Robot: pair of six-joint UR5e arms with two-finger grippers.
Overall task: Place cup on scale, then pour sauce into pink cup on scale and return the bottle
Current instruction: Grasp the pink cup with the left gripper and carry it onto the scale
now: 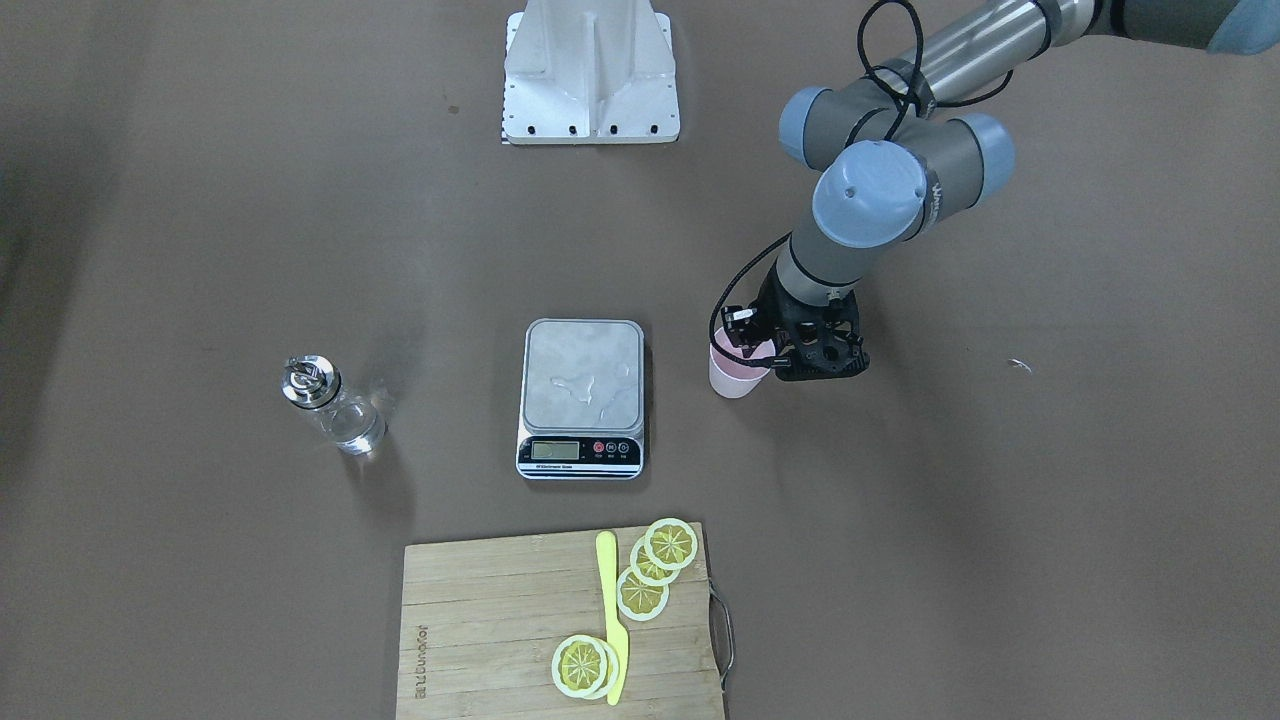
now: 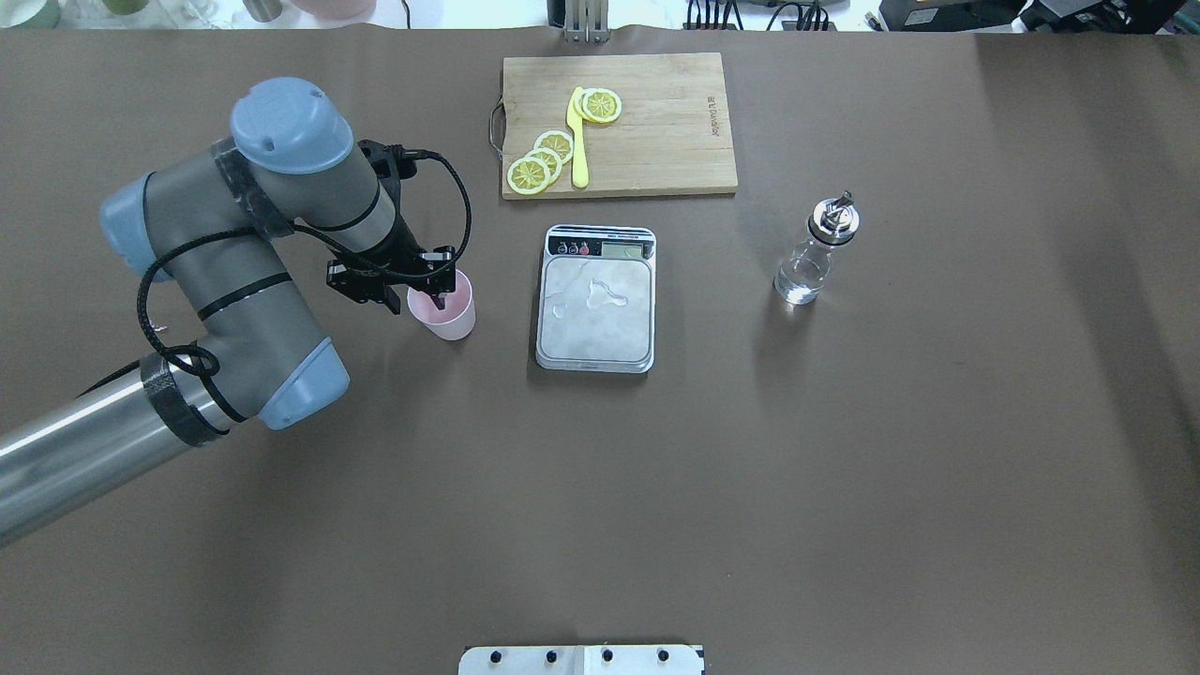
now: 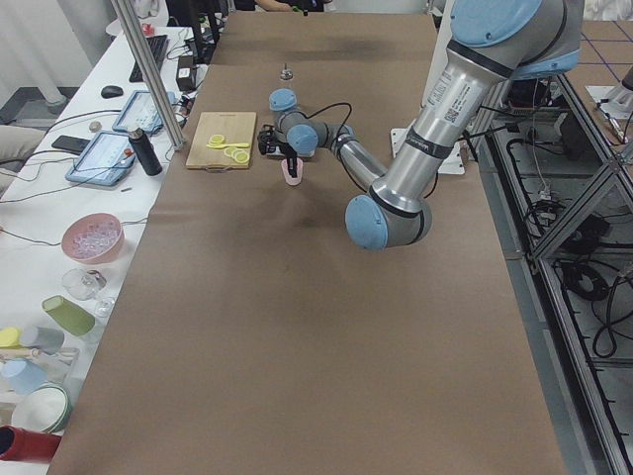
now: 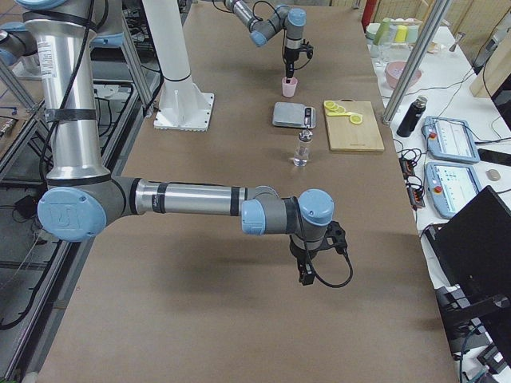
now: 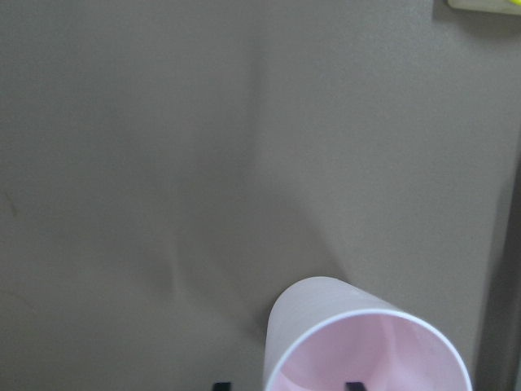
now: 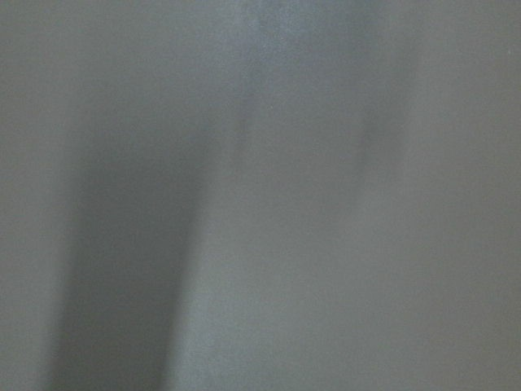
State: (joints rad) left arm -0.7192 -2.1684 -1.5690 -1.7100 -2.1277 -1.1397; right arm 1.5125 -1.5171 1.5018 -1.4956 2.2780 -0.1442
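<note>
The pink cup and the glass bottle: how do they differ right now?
The pink cup is opaque plastic with an open top; the glass bottle is clear, capped by a metal pour spout. The cup has the left gripper at its rim, one finger inside; the bottle stands untouched. The cup sits on the robot's left of the scale, the bottle on its right. Both stand upright on the table, off the scale.

Even light, blurry wrist views
</note>
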